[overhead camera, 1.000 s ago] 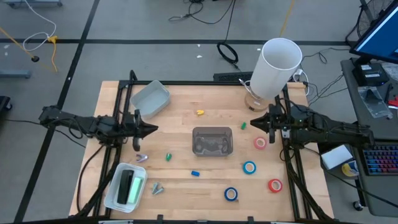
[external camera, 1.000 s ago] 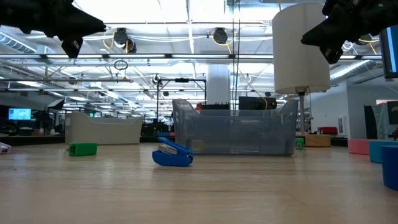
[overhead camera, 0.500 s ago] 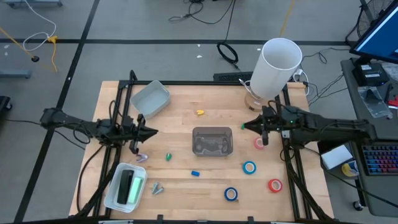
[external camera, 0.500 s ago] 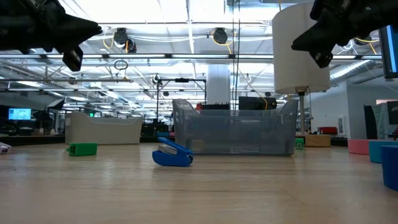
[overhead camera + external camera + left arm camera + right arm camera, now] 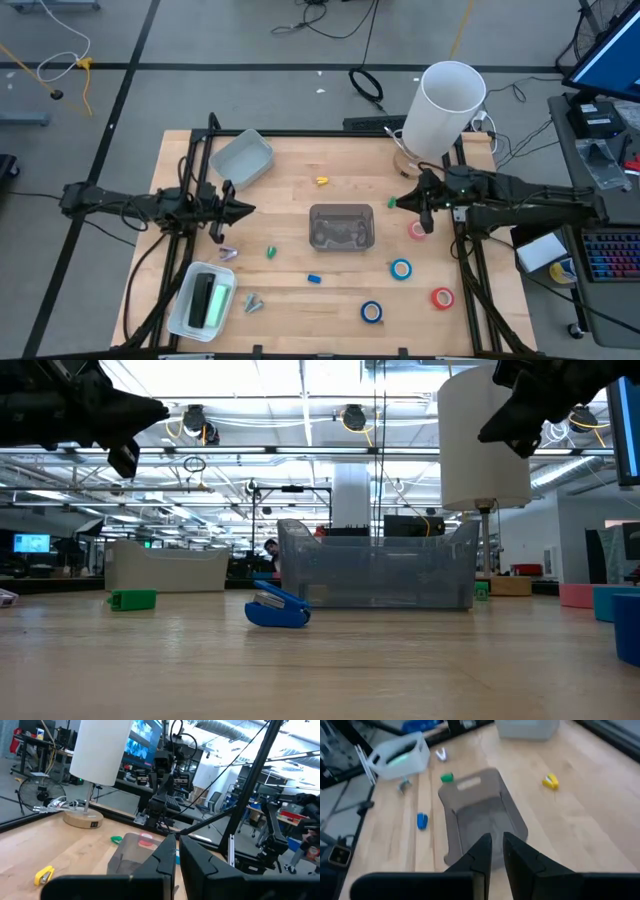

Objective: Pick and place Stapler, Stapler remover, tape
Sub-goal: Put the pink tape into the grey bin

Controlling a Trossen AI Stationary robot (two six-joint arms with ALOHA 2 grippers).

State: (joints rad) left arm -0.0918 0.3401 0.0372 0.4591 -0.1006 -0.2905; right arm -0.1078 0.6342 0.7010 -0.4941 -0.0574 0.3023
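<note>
Both grippers hover above the table, shut and empty. My left gripper (image 5: pixel 247 209) (image 5: pixel 178 854) is left of the clear bin (image 5: pixel 341 227). My right gripper (image 5: pixel 393 202) (image 5: pixel 497 849) is right of the bin's far corner. Four tape rolls lie flat on the table's right side: pinkish red (image 5: pixel 418 230), blue (image 5: pixel 401 268), blue (image 5: pixel 372 312) and red (image 5: pixel 442 297). A green and black stapler (image 5: pixel 206 298) lies in a clear tray near the left corner. Small staple removers lie scattered: blue (image 5: pixel 314 279) (image 5: pixel 278 607), green (image 5: pixel 271 251), yellow (image 5: pixel 322 181).
A grey bin (image 5: pixel 243 158) sits at the far left. A tall white lamp (image 5: pixel 447 105) stands at the far right corner. Two small silver pieces (image 5: pixel 228 253) (image 5: pixel 252 301) lie near the tray. Bare wood shows between the clear bin and the near edge.
My right gripper has moved a little toward the table's left, closer to the clear bin's far right corner, staying in the air. The objects on the table have kept their places.
</note>
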